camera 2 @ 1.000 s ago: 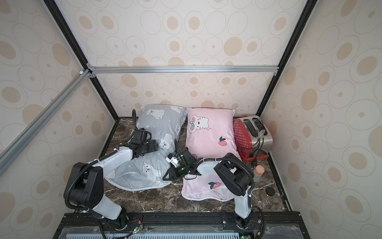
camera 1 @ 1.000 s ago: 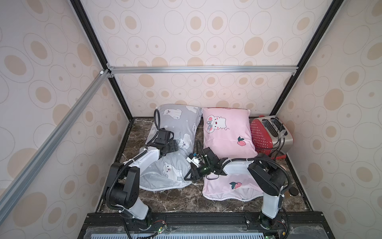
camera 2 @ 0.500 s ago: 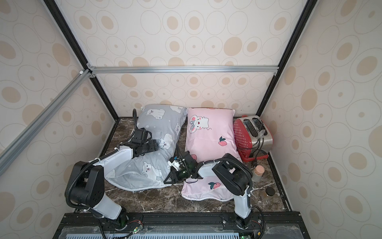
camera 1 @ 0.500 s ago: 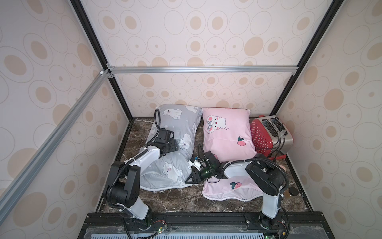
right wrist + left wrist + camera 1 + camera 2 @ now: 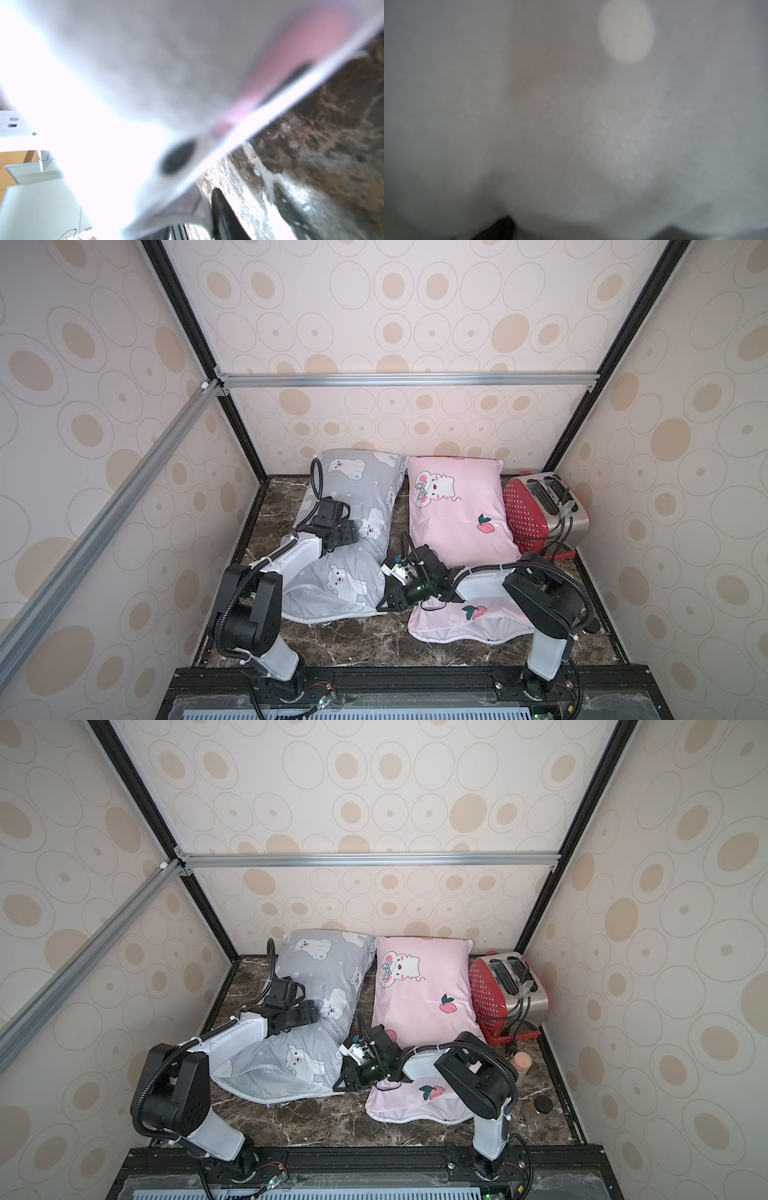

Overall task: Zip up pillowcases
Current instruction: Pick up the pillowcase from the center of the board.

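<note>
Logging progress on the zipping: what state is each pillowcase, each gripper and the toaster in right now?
Grey pillowcase: pillow inside, near end gaping open.
Pink pillowcase: pillow inside, near end gaping open.
Toaster: slots empty.
Left gripper: open, pressing on grey pillowcase.
Right gripper: at grey pillowcase's near corner, grip unclear.

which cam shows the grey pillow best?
The top views: both show nearly the whole grey pillow, in focus. Left wrist view: only blurred grey cloth. Right wrist view: a blurred piped corner, likely its own.

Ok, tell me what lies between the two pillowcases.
In both top views the right gripper fills the gap's near end between grey pillowcase and pink pillowcase; farther back, bare marble table.
</note>
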